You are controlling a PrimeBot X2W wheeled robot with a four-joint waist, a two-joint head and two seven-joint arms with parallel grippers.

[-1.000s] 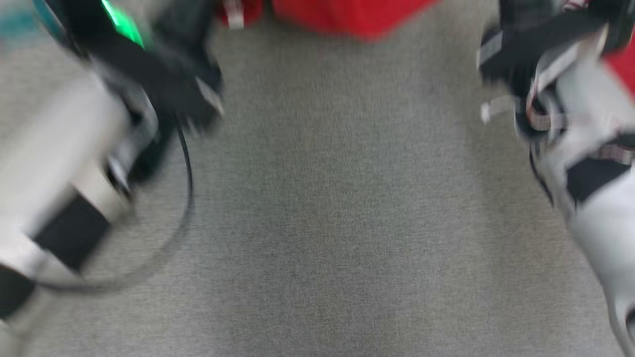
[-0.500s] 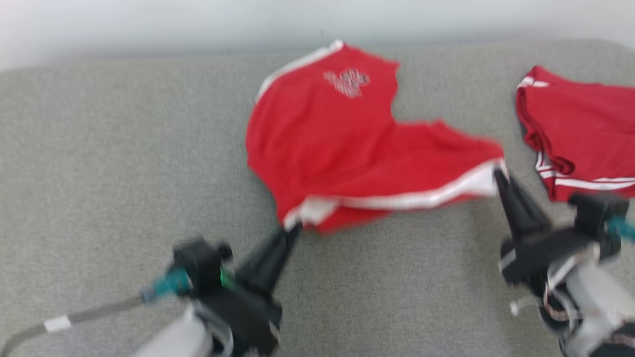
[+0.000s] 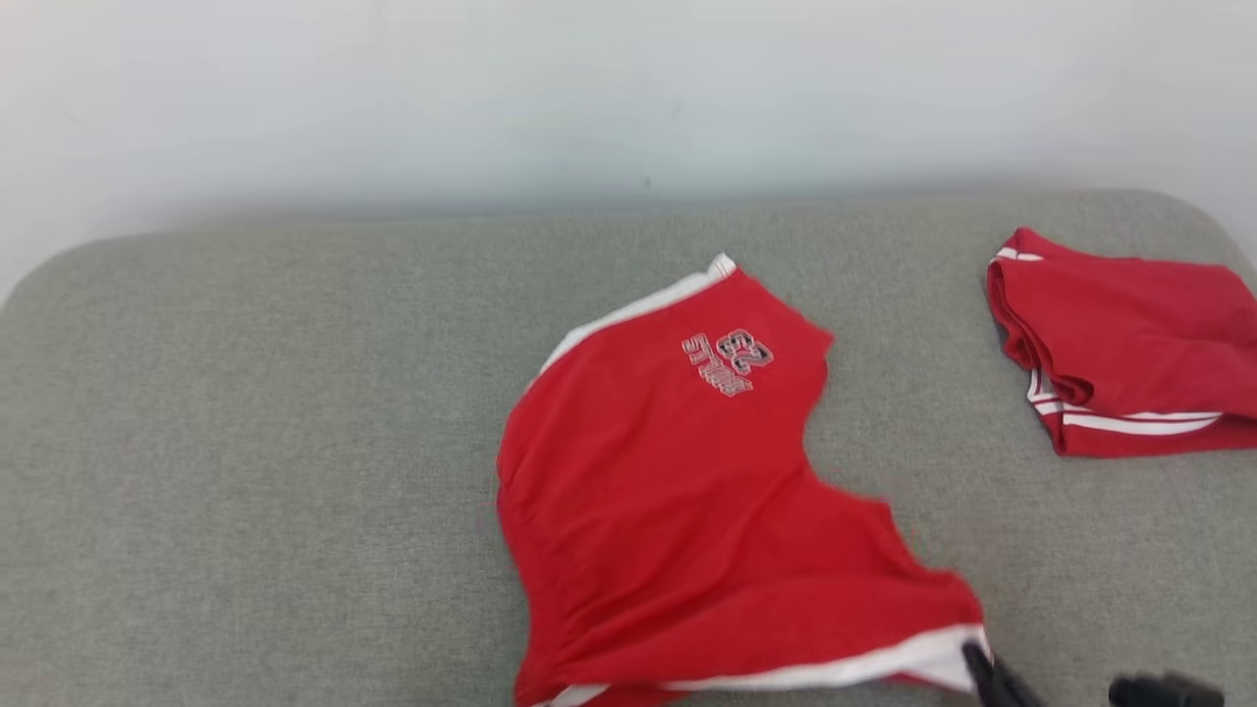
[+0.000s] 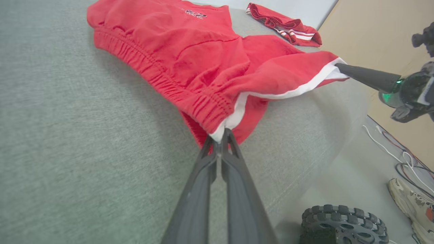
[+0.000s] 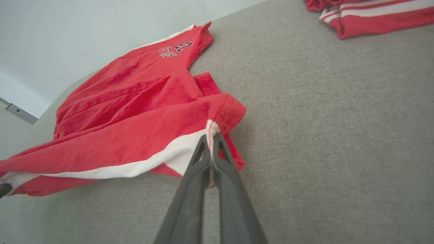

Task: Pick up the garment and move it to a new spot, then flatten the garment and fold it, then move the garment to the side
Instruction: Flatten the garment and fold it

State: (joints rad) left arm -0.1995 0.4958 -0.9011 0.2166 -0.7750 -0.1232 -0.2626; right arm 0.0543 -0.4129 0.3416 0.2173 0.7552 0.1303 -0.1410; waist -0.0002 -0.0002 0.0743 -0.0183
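Wall: plain pale wall (image 3: pixel 393 88) right behind the bench; small grey bracket (image 5: pixel 20 113) low on it
Bench: wide grey woven upholstery (image 3: pixel 245 442); rounded corners
Floor: pale grey floor (image 4: pixel 356 176) beside the bench; loose cables (image 4: pixel 403 162) trailing; worn sneaker (image 4: pixel 412 203) lying there
Side: tan panel (image 4: pixel 373 44) beyond
Light: soft, even; shadows faint

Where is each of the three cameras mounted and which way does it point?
Head view: on the head, facing forward and down at the grey cushion, red shorts and a folded red garment; the right gripper shows bottom right.
Left wrist view: on the left arm, looking along the left gripper, jaws shut on a shorts corner, toward the right gripper and a wheel.
Right wrist view: on the right arm, looking along its shut jaws, gripping another corner, toward the wall.
All three share the shorts' logo.
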